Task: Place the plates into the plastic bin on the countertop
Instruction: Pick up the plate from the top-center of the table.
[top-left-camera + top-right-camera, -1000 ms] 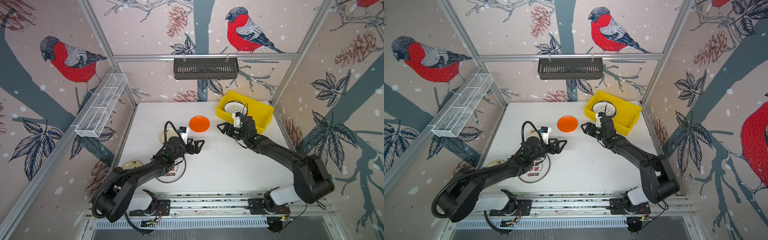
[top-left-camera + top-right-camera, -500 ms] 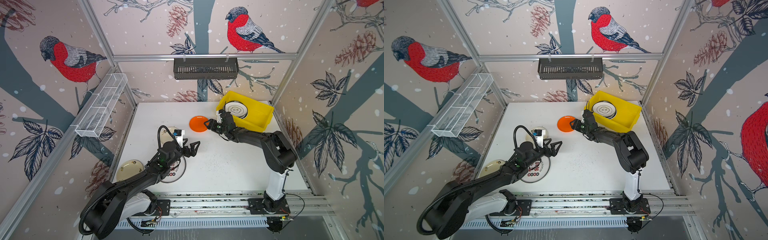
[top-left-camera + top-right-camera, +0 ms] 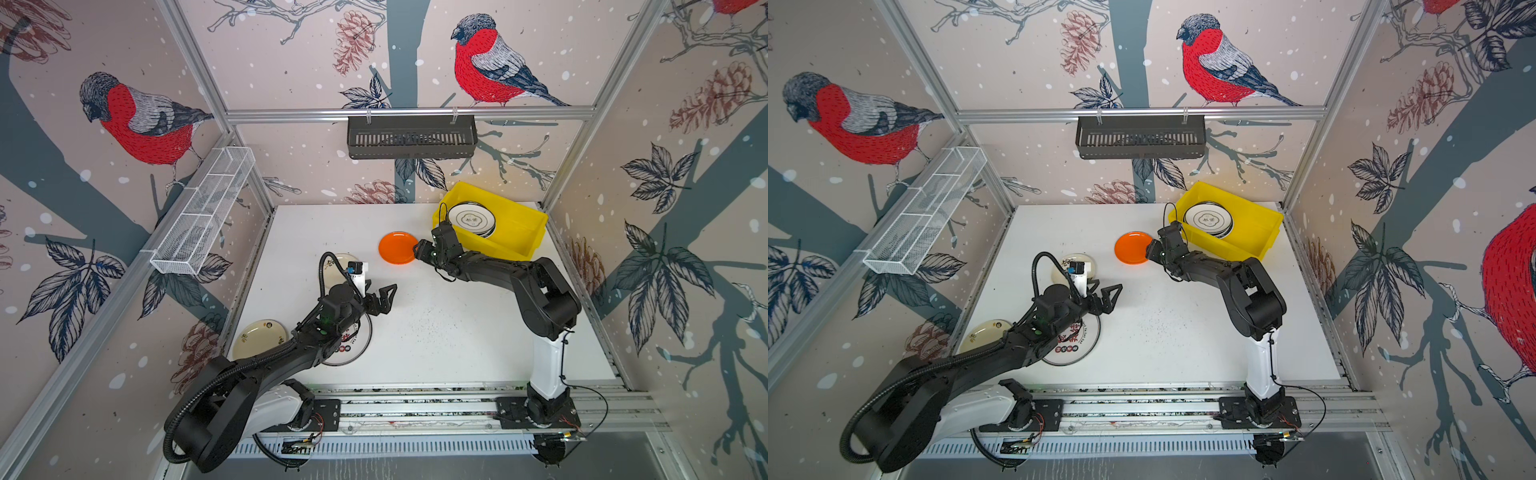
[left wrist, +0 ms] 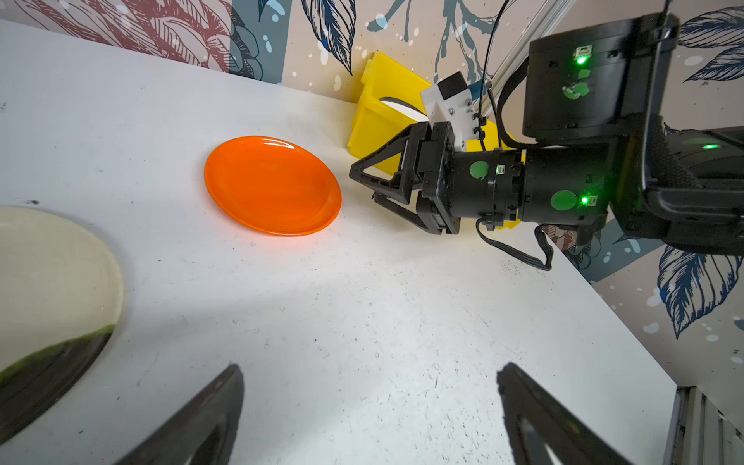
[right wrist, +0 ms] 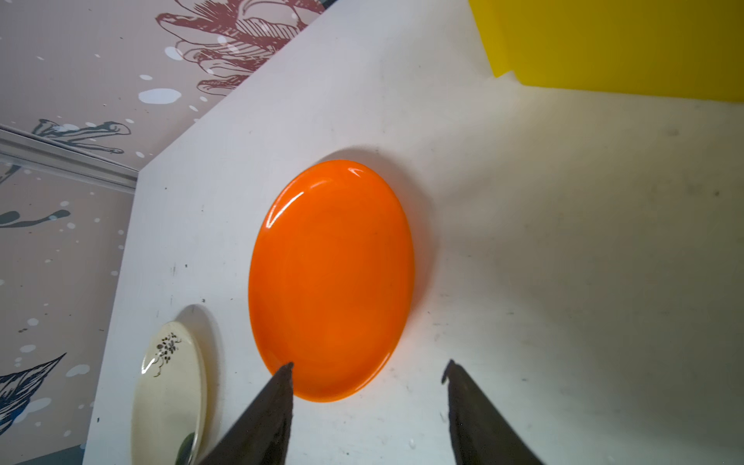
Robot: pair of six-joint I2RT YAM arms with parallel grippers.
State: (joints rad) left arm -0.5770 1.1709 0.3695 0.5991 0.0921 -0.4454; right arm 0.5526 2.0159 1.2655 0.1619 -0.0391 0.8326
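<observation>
- Plates are spread over the countertop (image 3: 436, 332); furthest left, a cream plate (image 3: 260, 338) lies flat at the table's left edge.
- Next along, a white plate with red characters (image 3: 351, 347) lies flat, mostly hidden under the left arm (image 3: 291, 357).
- Behind that one, a cream floral plate (image 3: 334, 266) lies flat.
- Over bare countertop hovers the left gripper (image 3: 384, 296), jaws spread wide and holding nothing.
- Mid-table, towards the back, the orange plate (image 3: 396, 248) lies flat, apart from the others.
- At its right rim is the right gripper (image 3: 419, 252), jaws partly apart and gripping nothing (from the right wrist, one fingertip (image 5: 282, 386) overlaps the rim; I cannot tell whether it touches).
- In the back right corner stands the plastic bin (image 3: 528, 245), a stack of plates (image 3: 471, 219) in its left end.
</observation>
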